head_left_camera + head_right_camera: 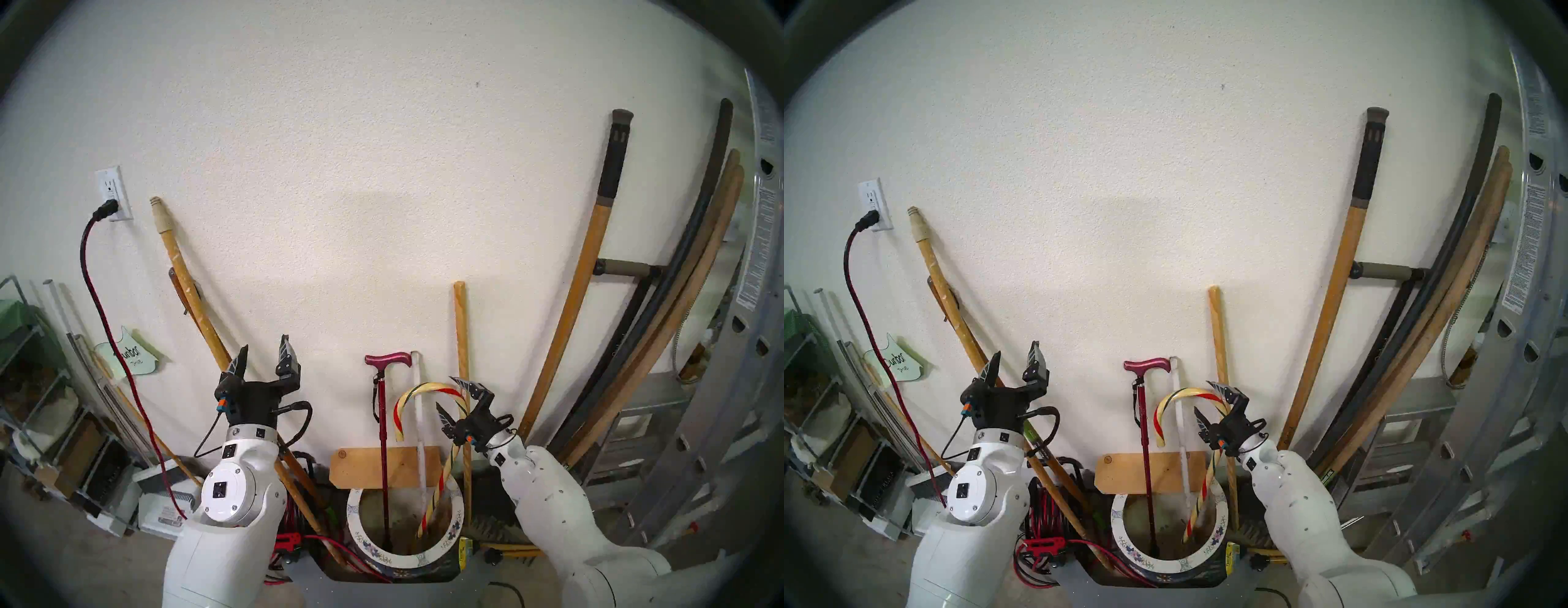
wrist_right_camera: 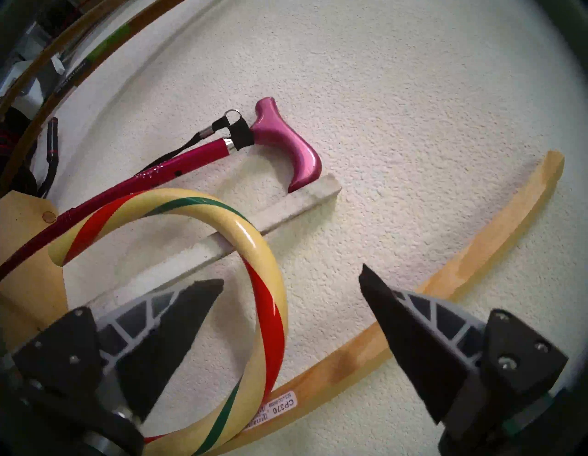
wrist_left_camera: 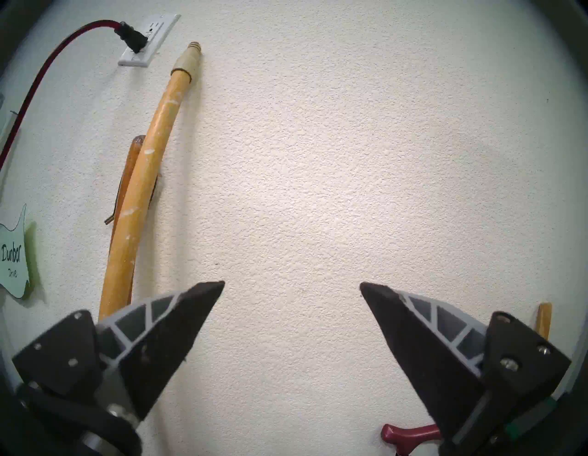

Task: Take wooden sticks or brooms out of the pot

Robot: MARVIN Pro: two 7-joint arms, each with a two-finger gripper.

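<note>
The pot [image 1: 354, 516] [image 1: 1119, 524], white-rimmed with small flowers, stands on the floor against the wall. Three sticks stand in it: a magenta cane [image 1: 384, 446] [image 2: 191, 153], a thin white slat [image 1: 420, 424] [image 2: 286, 207] and a cream candy-cane stick [image 1: 439, 484] [image 2: 267, 274] with red-green stripes. My right gripper [image 1: 445, 391] [image 2: 291, 274] is open, and the candy-cane's hook runs between its fingers, unclamped. My left gripper [image 1: 264, 344] [image 3: 292, 283] is open and empty, raised left of the magenta cane, facing bare wall.
Tan tool handles [image 1: 191, 288] [image 1: 462, 361] [image 1: 572, 305] lean on the wall beside the pot. A wooden board [image 1: 382, 467] stands behind it. An aluminium ladder [image 1: 721, 382] fills the right, shelving [image 1: 34, 382] the left. A red cord [image 1: 127, 361] hangs from the outlet.
</note>
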